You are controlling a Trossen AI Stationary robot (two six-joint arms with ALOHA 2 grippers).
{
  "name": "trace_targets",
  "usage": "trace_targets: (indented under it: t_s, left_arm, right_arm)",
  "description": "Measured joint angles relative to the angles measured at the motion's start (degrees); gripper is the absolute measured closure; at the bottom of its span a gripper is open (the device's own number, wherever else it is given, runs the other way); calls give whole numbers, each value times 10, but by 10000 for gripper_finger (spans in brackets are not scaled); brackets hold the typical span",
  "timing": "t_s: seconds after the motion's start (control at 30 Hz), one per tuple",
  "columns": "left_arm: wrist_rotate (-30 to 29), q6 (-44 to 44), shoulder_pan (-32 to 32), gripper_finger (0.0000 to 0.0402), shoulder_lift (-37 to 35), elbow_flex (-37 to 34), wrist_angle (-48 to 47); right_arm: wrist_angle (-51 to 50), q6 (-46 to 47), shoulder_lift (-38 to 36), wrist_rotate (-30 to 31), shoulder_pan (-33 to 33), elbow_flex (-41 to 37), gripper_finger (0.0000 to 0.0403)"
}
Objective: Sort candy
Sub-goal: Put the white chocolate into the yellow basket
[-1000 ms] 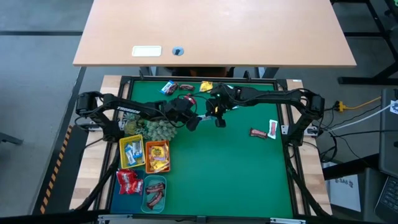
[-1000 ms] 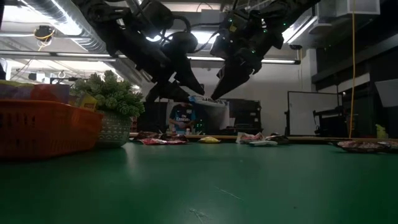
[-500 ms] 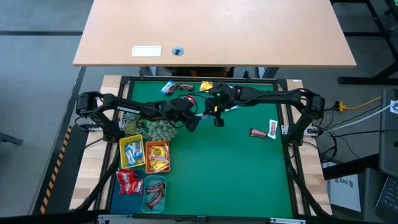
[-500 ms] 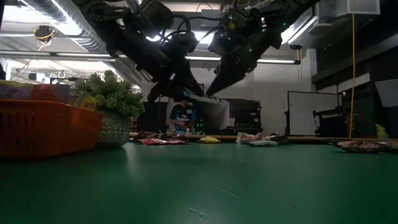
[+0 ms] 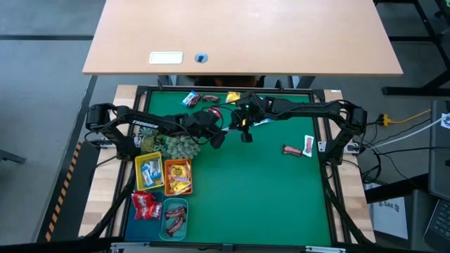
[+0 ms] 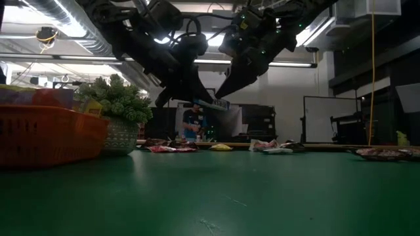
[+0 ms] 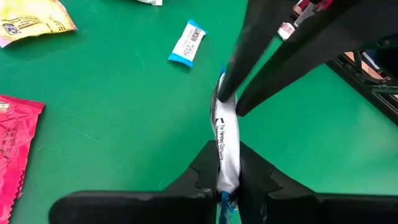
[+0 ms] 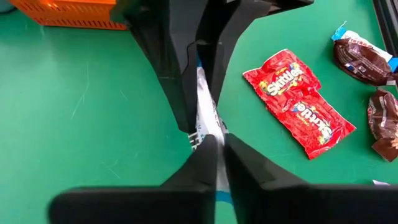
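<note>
While both of my grippers meet above the green table (image 5: 281, 197), a single blue-white wrapper (image 7: 226, 146) spans the gap between them. It is a slim, glossy white strip with small dark print and crimped blue ends, hanging clear of the smooth felt-like surface. My left gripper (image 7: 227, 180) pinches one end of it between two dark, matte, wedge-shaped fingers (image 7: 205, 171). My right gripper (image 8: 216, 149) has its fingers (image 8: 200, 155) close about the other end; whether they press the wrapper or merely flank it, I cannot tell.

Seen level across the table, the left gripper (image 6: 187, 98) and the right gripper (image 6: 220, 92) slope down towards each other like a V, their tips almost touching well above the surface. From above, the left arm (image 5: 151, 125) reaches in from its side and the right arm (image 5: 309, 109) from the opposite side, both bent at the elbow.

Beyond my right fingers lies a flat, crinkled red packet (image 8: 298, 102) with white lettering, and just past it two dark brown bars (image 8: 364, 56). Beyond my left fingers rest a second small blue-white wrapper (image 7: 187, 42), a yellow packet (image 7: 31, 22) and the edge of another red packet (image 7: 15, 149). An orange meshed tray (image 8: 74, 12) sits behind the left fingers.
</note>
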Motion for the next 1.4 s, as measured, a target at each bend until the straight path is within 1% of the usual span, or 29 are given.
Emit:
trace_targets:
  t_s: [0.13, 0.27, 0.33, 0.43, 0.53, 0.63, 0.77, 0.83, 1.0, 1.13, 1.27, 1.4]
  left_arm:
    - [0, 1, 0, 366, 0, 0, 0]
    - [0, 1, 0, 370, 0, 0, 0]
    - [-1, 14, 0, 374, 0, 0, 0]
    - [-7, 56, -1, 375, 0, 0, -5]
    - [-9, 74, -4, 373, -2, 0, -9]
    - [-7, 75, -5, 373, -6, 0, -15]
    - [4, 75, -5, 375, -25, 0, -51]
    - [23, 77, -8, 374, -39, 0, -74]
    - [40, 77, -8, 374, -79, 0, -130]
    - [80, 77, -10, 375, -117, 0, -182]
    - [105, 76, -8, 373, -157, 0, -235]
    - [147, 76, -9, 374, -202, 1, -313]
  right_arm:
    - [0, 0, 0, 14, 0, 0, 305]
    - [1, 0, 0, 43, 0, 0, 252]
    - [1, 0, 0, 62, 0, 0, 235]
    - [-1, 0, 0, 97, 0, 0, 218]
    - [-4, 0, 0, 123, 1, 0, 213]
    - [-5, 0, -1, 126, 1, 0, 212]
    - [-9, 0, -1, 134, 1, 0, 212]
    - [-10, -1, 0, 155, -1, 0, 212]
    - [-19, -1, 0, 208, -2, 0, 212]
    - [-35, -1, 0, 252, -1, 0, 212]
    - [-57, -1, 0, 256, -3, 0, 212]
    - [-77, -1, 0, 247, -1, 0, 212]
